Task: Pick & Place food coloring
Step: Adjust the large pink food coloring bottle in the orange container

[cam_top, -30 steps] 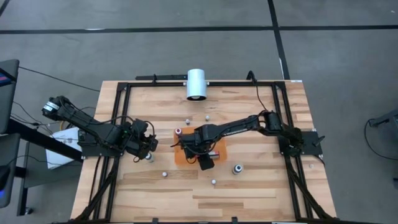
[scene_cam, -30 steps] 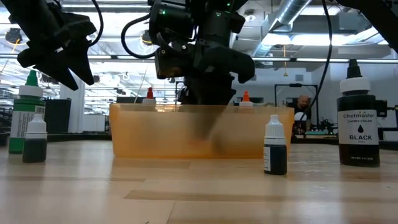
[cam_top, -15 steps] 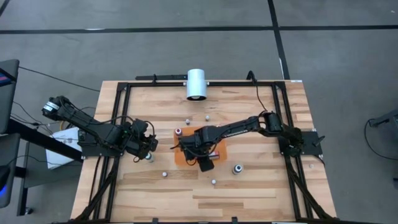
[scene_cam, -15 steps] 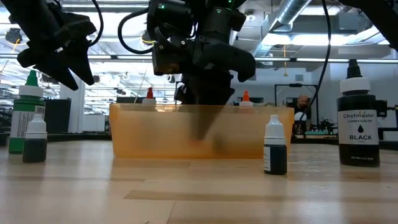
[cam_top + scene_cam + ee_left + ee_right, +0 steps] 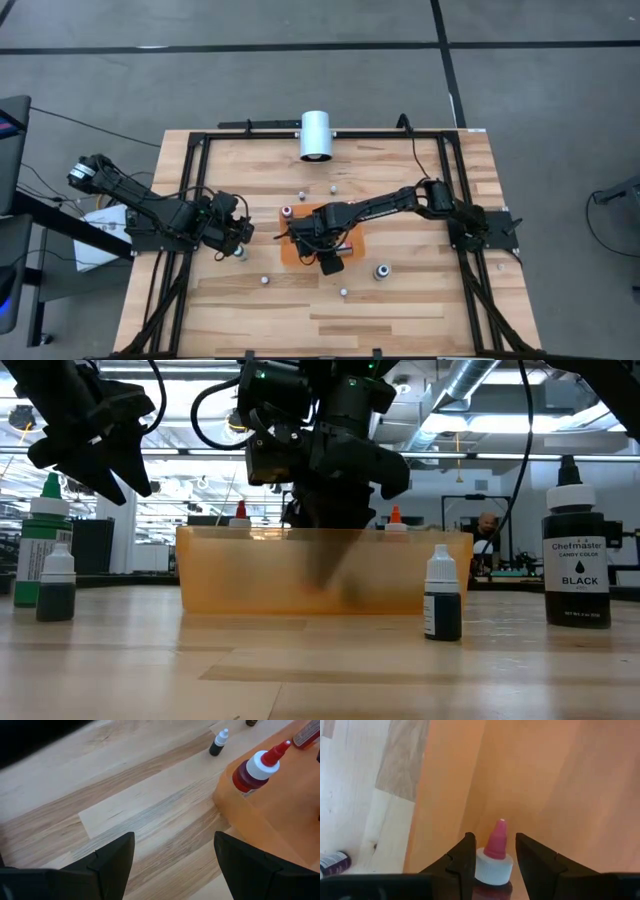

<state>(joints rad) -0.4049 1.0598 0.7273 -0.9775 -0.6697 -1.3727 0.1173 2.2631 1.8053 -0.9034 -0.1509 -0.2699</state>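
One red-tipped food coloring bottle (image 5: pixel 492 865) lying on its side inside the orange tray (image 5: pixel 545 780), pinched between the right gripper (image 5: pixel 492 862) fingers near table centre. Left gripper (image 5: pixel 172 862) waiting at nine o'clock of the tray, jaws spread wide, holding nothing. Wooden table (image 5: pixel 420 310) carrying scattered small bottles; white cylinder (image 5: pixel 316 135) sitting at twelve o'clock. Low view alone showing a black-labelled bottle (image 5: pixel 574 560) and a ceiling-lit room behind.

A grey floor (image 5: pixel 560 120) crossed by dark lines (image 5: pixel 450 70) is seen around the wooden table (image 5: pixel 400 310). Exposed ceiling ducts (image 5: pixel 480 385) and a seated person (image 5: pixel 487 530) are noted behind.
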